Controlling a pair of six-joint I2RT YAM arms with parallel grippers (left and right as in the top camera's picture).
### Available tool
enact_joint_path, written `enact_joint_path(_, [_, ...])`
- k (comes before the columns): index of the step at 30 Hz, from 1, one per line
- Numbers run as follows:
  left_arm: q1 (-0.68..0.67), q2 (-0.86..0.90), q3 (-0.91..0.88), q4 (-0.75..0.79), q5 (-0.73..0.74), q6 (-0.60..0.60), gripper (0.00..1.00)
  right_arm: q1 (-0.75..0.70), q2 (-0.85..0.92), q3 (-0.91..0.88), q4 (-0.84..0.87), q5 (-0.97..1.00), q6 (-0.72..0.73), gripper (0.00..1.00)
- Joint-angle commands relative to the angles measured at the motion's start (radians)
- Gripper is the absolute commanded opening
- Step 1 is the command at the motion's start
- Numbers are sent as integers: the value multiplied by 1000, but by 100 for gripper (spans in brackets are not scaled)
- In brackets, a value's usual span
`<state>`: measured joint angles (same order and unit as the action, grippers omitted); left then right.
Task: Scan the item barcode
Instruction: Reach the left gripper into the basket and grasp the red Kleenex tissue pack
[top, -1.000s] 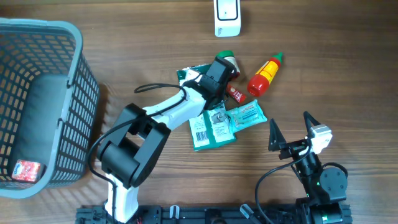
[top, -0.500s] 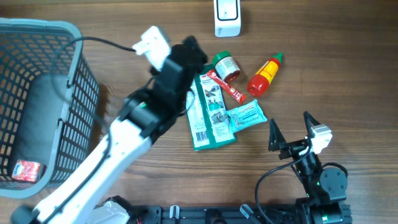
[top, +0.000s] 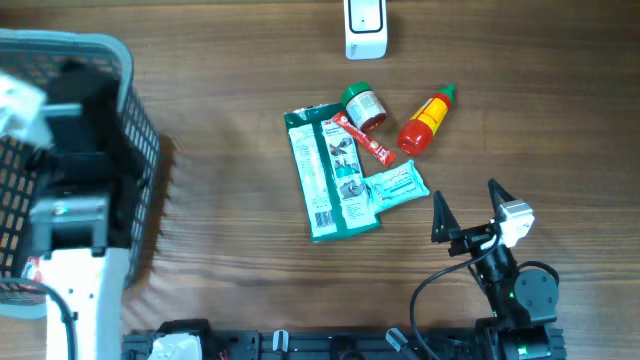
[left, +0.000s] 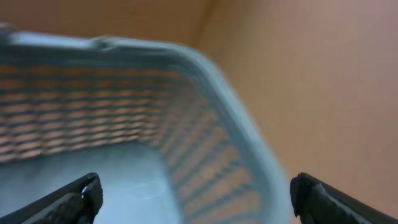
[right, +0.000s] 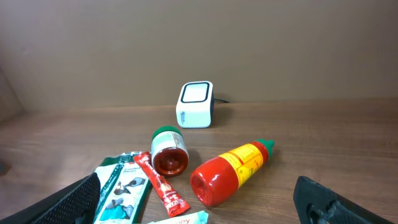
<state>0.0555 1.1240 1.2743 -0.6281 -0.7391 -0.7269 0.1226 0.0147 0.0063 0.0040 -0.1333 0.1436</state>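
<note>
Over on the far left, the left arm (top: 68, 225) is a blurry white-and-black shape above the grey-blue plastic mesh basket (top: 142, 150). Its wrist cam looks down into the basket, and the left gripper (left: 196, 199) has its jaws spread wide with nothing between them.

Mid-table on the brown wood table (top: 230, 260) sits the item pile. It's a flat dark-green printed packet (top: 325, 175) with a thin red sachet (top: 362, 140) across its top corner. There's also a green-lidded round jar (top: 362, 106) on its side, a pale teal packet (top: 398, 185) and a red squeeze bottle with a green tip (top: 427, 120). Any barcode is too small to read. The white boxy scanner (top: 365, 28) is at the far edge, cut off in the overhead.

On the right, the right gripper (top: 465, 200) is held up in the air near the front, fingers open, empty.
</note>
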Motion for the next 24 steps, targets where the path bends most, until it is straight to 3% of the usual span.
enact_joint_path(1, [220,8,-1,-117,168,-159,100,-1,-1,-1,3,6,-12,100])
enact_joint_path(4, [419,73,-1,-195,304,-179,100,-1,-1,-1,3,6,-12,100])
enact_joint_path(8, [551,206,-1,-258,323,-178,100,-1,-1,-1,3,7,-13,100])
enact_joint_path(10, [587,305,-1,-288,323,-179,93,-1,-1,-1,3,6,-12,100])
enact_joint_path(14, [640,479,-1,-323,319,-179,91,-1,-1,-1,3,6,-12,100])
enact_joint_path(24, [730,660,-1,-330,293,-140,94,-1,-1,-1,3,6,-12,100])
